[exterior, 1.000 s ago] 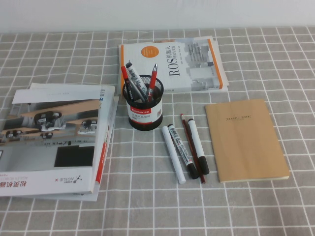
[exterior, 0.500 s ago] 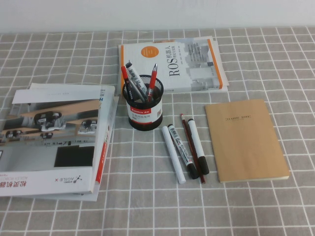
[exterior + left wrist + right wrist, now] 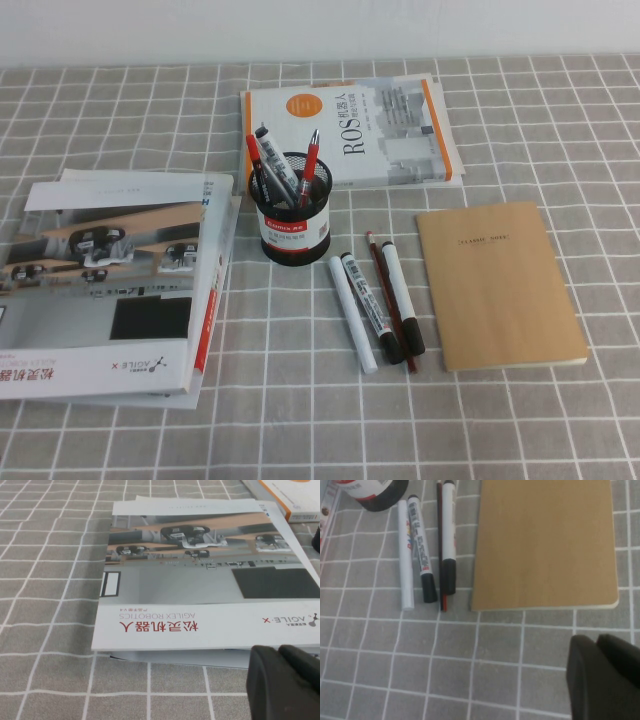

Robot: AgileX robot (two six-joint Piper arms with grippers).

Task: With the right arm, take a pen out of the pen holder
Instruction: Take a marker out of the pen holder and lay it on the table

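While the pen holder [image 3: 290, 215] is sitting mid-desk toward the far edge with the pens [image 3: 311, 165] inside, the right gripper [image 3: 598, 642] is hovering clenched and empty toward the desk's near right edge: approach pending. Next it needs opening, then lining up over one pen. The left gripper [image 3: 279, 652] is idling by the desk's left edge, seemingly clenched.

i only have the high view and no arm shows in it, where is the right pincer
Observer: The right pincer is shut and empty, over the cloth, just short of the near edge of the brown notebook.
Operator: close to the pen holder
Observer: No, the pen holder barely shows in its wrist camera, beyond the loose pens.
Operator: and the left pincer
Observer: The left pincer is shut too, by the near edge of the AgileX brochure.
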